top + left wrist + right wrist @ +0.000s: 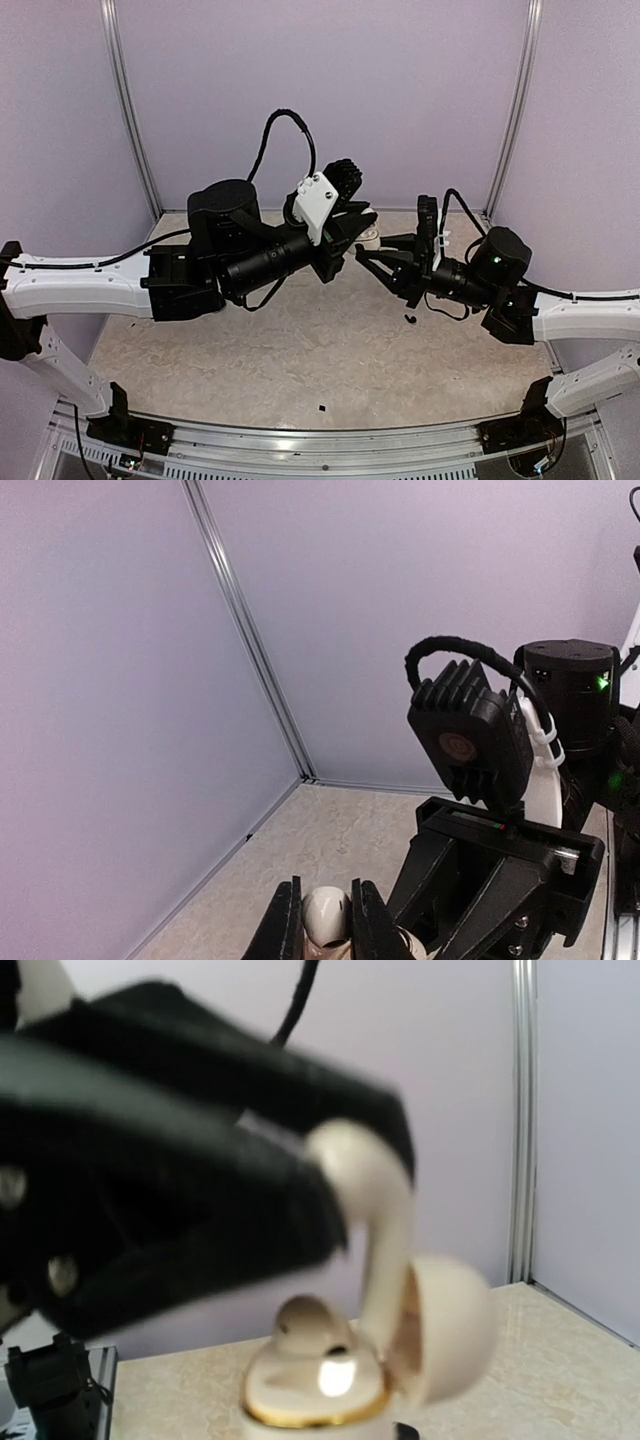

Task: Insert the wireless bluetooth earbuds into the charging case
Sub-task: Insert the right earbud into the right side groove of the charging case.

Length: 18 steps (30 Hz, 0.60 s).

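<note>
Status: left claw (325,890) pinched tight on white earbud (372,1210), stem down at the mouth of the open charging case (300,1385), lid flipped back. Second earbud (305,1322) already sits in the case. Right claw (372,262) just beside the left one; can't tell if it's spread or closed.

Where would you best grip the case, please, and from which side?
Probably grip the case by its lower body, below the gold rim, coming in low from the side away from the open lid. The top is taken: one bud sits in it and a second bud stands over it.
</note>
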{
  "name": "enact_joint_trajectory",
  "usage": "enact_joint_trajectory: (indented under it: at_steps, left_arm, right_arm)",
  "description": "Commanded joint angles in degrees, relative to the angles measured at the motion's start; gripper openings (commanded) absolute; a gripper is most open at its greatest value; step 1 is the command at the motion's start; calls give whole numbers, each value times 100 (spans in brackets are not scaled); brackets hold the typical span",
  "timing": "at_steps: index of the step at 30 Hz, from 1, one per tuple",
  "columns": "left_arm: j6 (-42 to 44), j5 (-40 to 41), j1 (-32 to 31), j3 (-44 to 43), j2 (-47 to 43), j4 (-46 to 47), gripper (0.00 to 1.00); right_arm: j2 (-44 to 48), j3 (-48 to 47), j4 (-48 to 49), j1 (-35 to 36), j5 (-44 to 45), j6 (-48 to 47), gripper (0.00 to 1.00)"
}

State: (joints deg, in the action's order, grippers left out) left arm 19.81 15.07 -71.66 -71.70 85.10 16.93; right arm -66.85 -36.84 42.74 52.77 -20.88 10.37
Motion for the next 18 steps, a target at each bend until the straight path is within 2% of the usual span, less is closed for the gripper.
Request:
enact_joint_trajectory:
  at_steps: [1, 11, 18]
  left_arm:
    - [73, -30, 47, -306, -8, -148, 7]
    - [199, -185, -108, -250, -285, -134, 8]
    - [197, -59, -120, -49, -250, -82, 7]
  right_arm:
    - [142, 160, 257, 73, 10, 1, 0]
    - [126, 178, 207, 71, 302, 219, 0]
    - [155, 108, 202, 68, 199, 277, 0]
